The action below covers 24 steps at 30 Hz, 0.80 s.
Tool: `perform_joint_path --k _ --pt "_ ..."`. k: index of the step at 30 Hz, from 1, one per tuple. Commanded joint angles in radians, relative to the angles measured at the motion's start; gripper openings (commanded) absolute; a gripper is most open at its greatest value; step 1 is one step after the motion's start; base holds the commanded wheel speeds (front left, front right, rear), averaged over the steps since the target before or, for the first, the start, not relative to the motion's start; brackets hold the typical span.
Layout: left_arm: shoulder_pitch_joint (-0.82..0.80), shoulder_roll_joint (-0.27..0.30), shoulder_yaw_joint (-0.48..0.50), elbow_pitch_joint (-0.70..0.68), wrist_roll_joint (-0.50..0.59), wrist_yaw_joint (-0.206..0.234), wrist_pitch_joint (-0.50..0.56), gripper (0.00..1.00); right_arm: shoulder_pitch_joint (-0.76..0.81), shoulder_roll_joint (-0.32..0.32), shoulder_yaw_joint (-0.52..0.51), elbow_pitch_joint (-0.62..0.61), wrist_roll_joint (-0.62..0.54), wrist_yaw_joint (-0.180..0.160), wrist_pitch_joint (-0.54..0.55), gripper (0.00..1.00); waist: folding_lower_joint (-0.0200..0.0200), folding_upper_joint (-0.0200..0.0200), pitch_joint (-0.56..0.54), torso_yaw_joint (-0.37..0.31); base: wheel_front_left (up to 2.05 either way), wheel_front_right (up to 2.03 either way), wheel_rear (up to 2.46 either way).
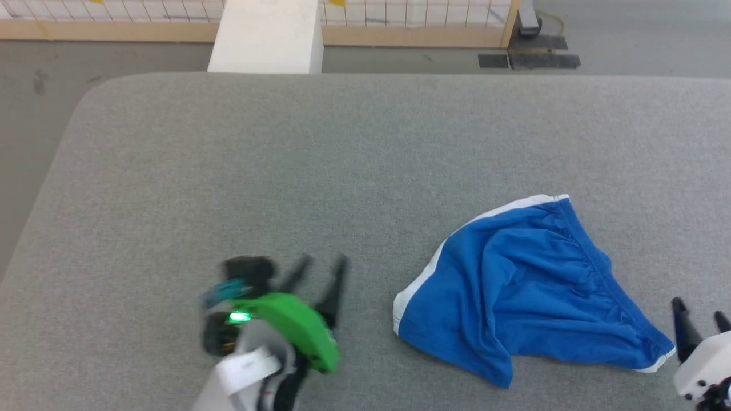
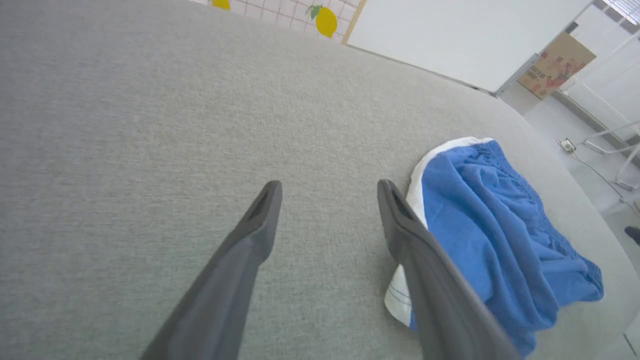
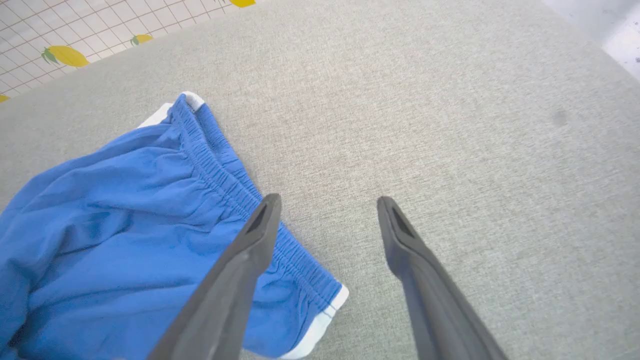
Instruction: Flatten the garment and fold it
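Head view: rumpled soft blue garment [image 1: 531,285]

In the head view we see the left gripper [image 1: 325,261] smeared by blur and the right gripper [image 1: 699,311] cut by the frame's corner. In the right wrist view the garment [image 3: 115,225] runs off the left and bottom edges, partly behind a finger [image 3: 235,280].

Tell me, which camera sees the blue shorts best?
The head view. It shows the whole blue shorts lying crumpled on the grey surface, every edge in sight. In the left wrist view a dark finger hides one side; in the right wrist view the picture's edge cuts them off.
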Motion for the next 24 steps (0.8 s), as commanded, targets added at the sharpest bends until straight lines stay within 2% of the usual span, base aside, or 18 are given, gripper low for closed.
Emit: perform_joint_path --k 1,4,8,14,20,21,22,24 --pt "-0.025 -0.002 -0.035 -0.009 -0.012 -0.005 0.088 1.00 -0.018 0.000 -0.010 -0.003 -0.016 -0.001 -0.011 1.00 0.0000 -0.0001 -0.012 0.011 0.00 0.00 0.00" --pt "-0.050 -0.002 -0.120 -0.034 -0.035 -0.006 0.301 1.00 -0.025 0.000 -0.022 -0.001 -0.030 -0.001 -0.007 1.00 0.0000 -0.0001 -0.015 0.014 0.00 0.00 0.00" --pt "-0.088 -0.002 -0.204 -0.051 -0.053 -0.013 0.468 1.00 -0.030 0.000 -0.022 -0.001 -0.032 -0.001 -0.004 1.00 0.0000 -0.0001 -0.004 0.012 0.00 0.00 0.00" --pt "-0.165 -0.002 -0.252 0.063 -0.055 -0.009 0.546 1.00 -0.039 0.000 0.008 0.005 -0.016 -0.001 -0.008 1.00 0.0000 -0.0001 0.033 -0.013 0.00 0.00 0.00" --pt "-0.215 -0.002 -0.281 0.144 -0.072 0.001 0.514 1.00 -0.046 0.000 0.010 0.011 -0.014 -0.001 -0.020 1.00 0.0000 -0.0001 0.063 -0.030 0.00 0.00 0.00" --pt "-0.219 -0.002 -0.283 0.152 -0.076 0.002 0.509 0.41 -0.047 0.000 0.010 0.012 -0.014 -0.001 -0.022 1.00 0.0000 -0.0001 0.066 -0.030 0.00 0.00 0.00" --pt "-0.225 -0.002 -0.284 0.157 -0.076 0.004 0.499 0.00 -0.048 0.000 0.009 0.012 -0.014 -0.001 -0.024 1.00 0.0000 -0.0001 0.069 -0.029 0.00 0.00 0.00" --pt "-0.230 -0.002 -0.282 0.159 -0.085 0.005 0.488 0.00 -0.047 0.000 0.007 0.015 -0.016 -0.001 -0.027 1.00 0.0000 -0.0001 0.070 -0.025 0.00 0.00 0.00"
